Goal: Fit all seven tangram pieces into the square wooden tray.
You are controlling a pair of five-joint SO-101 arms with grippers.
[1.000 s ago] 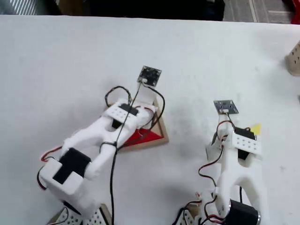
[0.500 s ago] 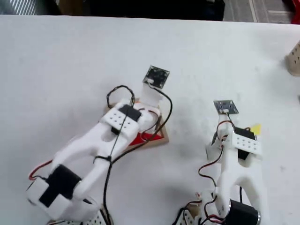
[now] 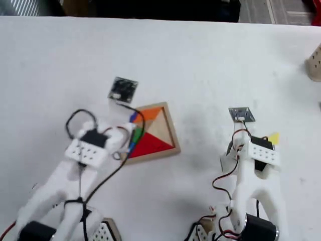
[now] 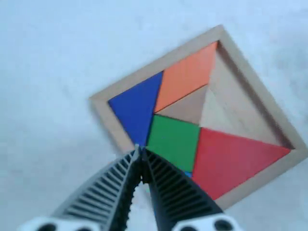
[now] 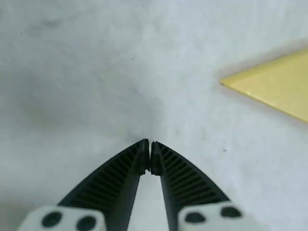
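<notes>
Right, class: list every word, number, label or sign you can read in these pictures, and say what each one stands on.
None can be read: there is no legible text on the square wooden tray, the coloured tangram pieces in it, the yellow triangular piece or the white table.

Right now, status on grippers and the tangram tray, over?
Both jaws shut, empty: left gripper at tray edge, right gripper near yellow triangle. That piece outside tray, on table. Between it and tray: right arm.

Pieces [image 4: 175, 139] in tray [image 3: 174, 132] — lone piece [image 3: 274, 137] apparently beside right arm [image 3: 256, 168].
</notes>
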